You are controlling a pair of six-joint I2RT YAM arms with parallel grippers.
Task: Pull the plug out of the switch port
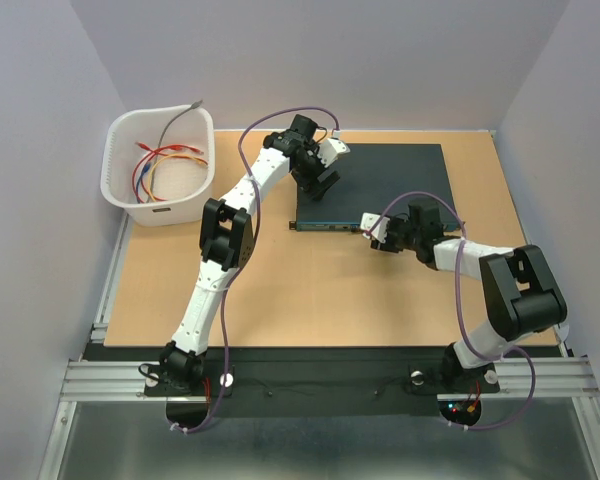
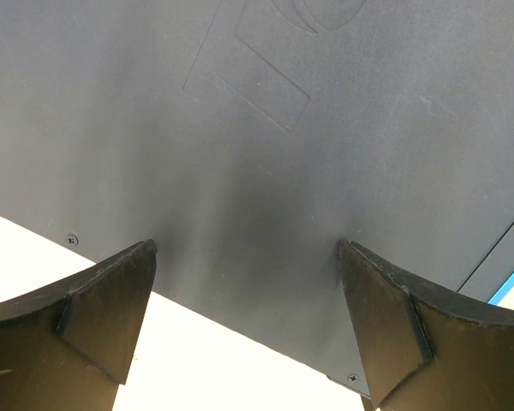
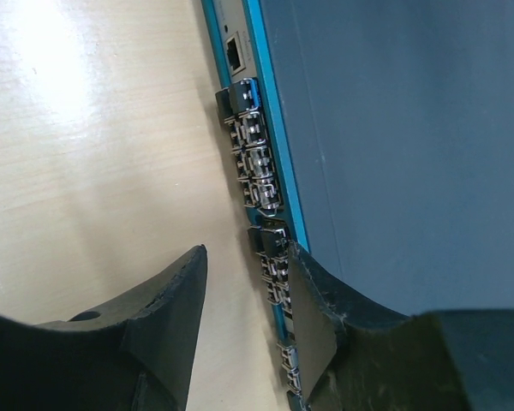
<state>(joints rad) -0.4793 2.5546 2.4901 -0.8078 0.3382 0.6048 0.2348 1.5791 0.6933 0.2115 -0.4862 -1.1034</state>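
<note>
The switch (image 1: 385, 180) is a flat dark box lying at the back centre-right of the table. Its thin teal face (image 1: 330, 226) points toward the arms. My left gripper (image 1: 325, 172) is open, with nothing between its jaws, over the switch's left end. In the left wrist view the open gripper (image 2: 244, 248) hangs above the dark top (image 2: 265, 145) by its edge. My right gripper (image 1: 378, 236) is at the teal face. In the right wrist view it (image 3: 248, 250) is open and straddles the teal face (image 3: 259, 86), with a small dark plug (image 3: 270, 241) between the jaws. Several metal plugs line the sockets.
A white plastic basket (image 1: 115, 185) stands at the back left and holds red, orange and blue cables (image 1: 160, 160). The tan tabletop (image 1: 310, 290) stretches in front of the switch. Grey walls enclose the table on three sides.
</note>
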